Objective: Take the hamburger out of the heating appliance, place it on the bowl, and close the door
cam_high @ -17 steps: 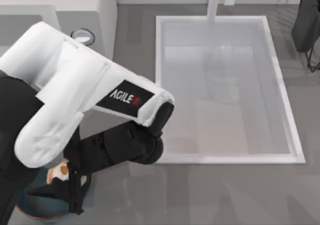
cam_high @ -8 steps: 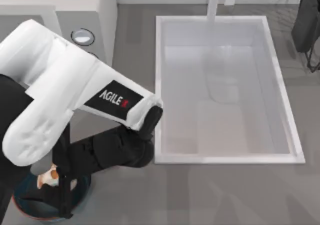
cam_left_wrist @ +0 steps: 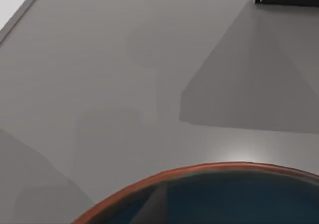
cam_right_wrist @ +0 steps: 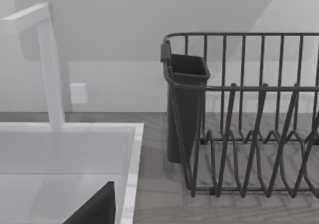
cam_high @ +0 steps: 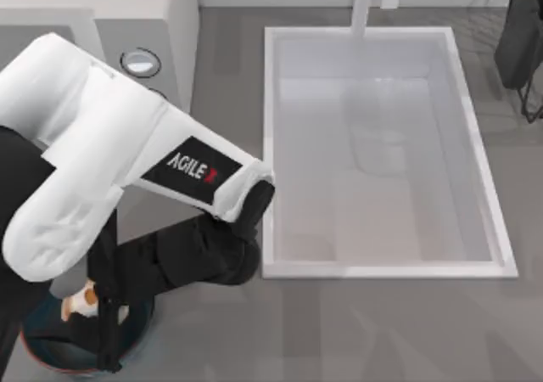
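My left gripper hangs over the blue bowl at the table's front left, shut on the small pale hamburger, which peeks out beside the dark fingers above the bowl's inside. In the left wrist view the bowl's reddish rim curves across the grey table. The white heating appliance stands at the back left, with one round knob showing on its grey panel. My left arm hides the door.
A large white sink with a tap fills the middle and right. A dark wire dish rack stands at the back right, and the right wrist view shows the rack with its cup holder.
Over the second, my left arm swung left and toward the front, carrying the hamburger over the bowl. In the last half second it barely moved.
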You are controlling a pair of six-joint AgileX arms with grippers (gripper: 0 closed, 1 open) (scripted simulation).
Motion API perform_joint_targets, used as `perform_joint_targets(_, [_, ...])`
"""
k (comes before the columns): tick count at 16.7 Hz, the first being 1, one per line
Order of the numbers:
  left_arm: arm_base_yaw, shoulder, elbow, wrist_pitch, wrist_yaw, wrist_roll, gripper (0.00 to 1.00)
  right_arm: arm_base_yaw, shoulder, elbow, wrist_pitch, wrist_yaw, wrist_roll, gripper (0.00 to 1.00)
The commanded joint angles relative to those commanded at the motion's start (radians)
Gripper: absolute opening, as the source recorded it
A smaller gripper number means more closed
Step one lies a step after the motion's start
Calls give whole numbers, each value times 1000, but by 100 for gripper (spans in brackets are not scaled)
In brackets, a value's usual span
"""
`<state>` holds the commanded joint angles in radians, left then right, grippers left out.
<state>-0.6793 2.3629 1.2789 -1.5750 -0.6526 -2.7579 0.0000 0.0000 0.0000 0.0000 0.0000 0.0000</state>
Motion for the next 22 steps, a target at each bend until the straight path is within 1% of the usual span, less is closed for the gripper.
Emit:
perform_joint_targets(5, [0, 0, 0, 0, 0, 0, 98, 0, 0, 0, 0, 0, 0, 100])
perform_joint_targets(6, [0, 0, 0, 0, 0, 0, 100, 0, 0, 0, 0, 0, 0, 100])
perform_joint_targets(13, [0, 0, 0, 0, 0, 0, 100, 0, 0, 0, 0, 0, 0, 100])
perform_joint_targets(14, [-9, -53, 1, -22, -29, -67, 100, 0, 0, 0, 0, 0, 0, 100])
perform_joint_targets(16, [-6, -60, -4, -12, -27, -58, 100, 0, 0, 0, 0, 0, 0, 100])
perform_joint_targets(19, [22, -129, -51, 73, -12, 31, 100, 0, 0, 0, 0, 0, 0, 100])
perform_joint_targets(22, [76, -275, -142, 232, 20, 213, 100, 0, 0, 0, 0, 0, 0, 100])
